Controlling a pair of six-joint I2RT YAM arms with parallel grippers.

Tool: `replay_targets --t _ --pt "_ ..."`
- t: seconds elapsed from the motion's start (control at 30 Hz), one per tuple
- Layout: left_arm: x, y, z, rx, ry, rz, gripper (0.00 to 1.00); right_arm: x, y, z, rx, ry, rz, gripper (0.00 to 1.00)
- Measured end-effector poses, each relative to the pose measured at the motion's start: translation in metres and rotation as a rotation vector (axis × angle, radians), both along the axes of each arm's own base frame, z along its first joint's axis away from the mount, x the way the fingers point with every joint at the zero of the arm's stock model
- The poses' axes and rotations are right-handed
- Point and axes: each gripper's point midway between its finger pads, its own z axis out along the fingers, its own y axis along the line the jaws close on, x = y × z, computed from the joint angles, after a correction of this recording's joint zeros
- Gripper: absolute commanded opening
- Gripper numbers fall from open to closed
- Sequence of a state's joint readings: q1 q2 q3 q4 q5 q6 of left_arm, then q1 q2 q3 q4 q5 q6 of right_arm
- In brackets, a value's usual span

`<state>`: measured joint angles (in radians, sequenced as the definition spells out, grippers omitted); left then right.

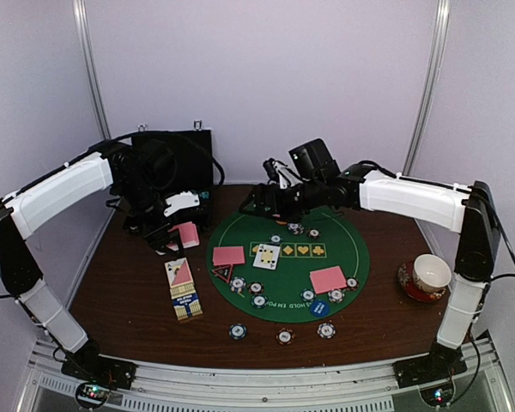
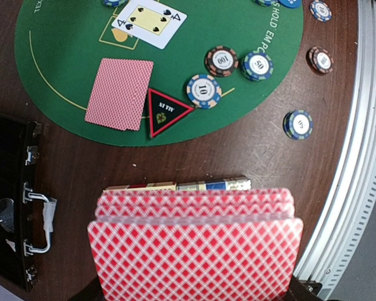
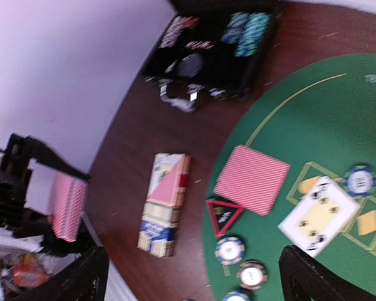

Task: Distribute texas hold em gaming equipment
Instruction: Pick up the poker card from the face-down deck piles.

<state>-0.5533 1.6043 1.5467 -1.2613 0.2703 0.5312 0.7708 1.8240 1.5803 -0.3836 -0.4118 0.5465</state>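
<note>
Pink-backed playing cards (image 2: 197, 251), a thick squared stack with a red diamond lattice on the backs, sit clamped by their edges in the left hand (image 1: 178, 227). It hangs above the brown wooden table (image 1: 120, 300), just left of the round green felt mat (image 1: 287, 270). Dealing looks to be the step in hand: face-down cards (image 2: 119, 94) lie on the mat near one face-up four of spades (image 2: 149, 22), with edge-striped poker chips (image 2: 203, 91) along the near rim. The right hand (image 3: 197, 276) is near the mat's far edge, fingers spread wide and empty. It probably has to draw off a single top card without dragging others along.
</note>
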Motion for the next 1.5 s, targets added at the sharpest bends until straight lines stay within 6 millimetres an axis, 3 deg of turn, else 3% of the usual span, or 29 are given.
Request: replay_targets --t 0.2,0.33,0.57,0.8,1.17,1.5 --pt "0.002 -0.003 0.002 -0.011 -0.001 -0.004 0.07 -0.034 0.053 -0.013 0.26 0.31 0.154 0.91" --pt "0.002 -0.004 0.003 -0.016 0.0 -0.005 0.07 -0.044 0.071 -0.02 0.343 0.434 0.205 0.9" --pt "0.001 -0.005 0.004 -0.023 0.0 -0.007 0.07 -0.061 0.095 -0.011 0.427 0.509 0.282 0.88" --pt "0.001 -0.006 0.005 -0.029 0.003 -0.008 0.07 -0.068 0.116 -0.003 0.473 0.534 0.329 0.86" --pt "0.002 -0.009 0.008 -0.043 0.001 -0.011 0.07 -0.059 0.139 -0.006 0.51 0.554 0.344 0.82" --pt "0.002 -0.01 0.009 -0.046 0.003 -0.011 0.07 -0.061 0.154 -0.011 0.512 0.585 0.371 0.73"
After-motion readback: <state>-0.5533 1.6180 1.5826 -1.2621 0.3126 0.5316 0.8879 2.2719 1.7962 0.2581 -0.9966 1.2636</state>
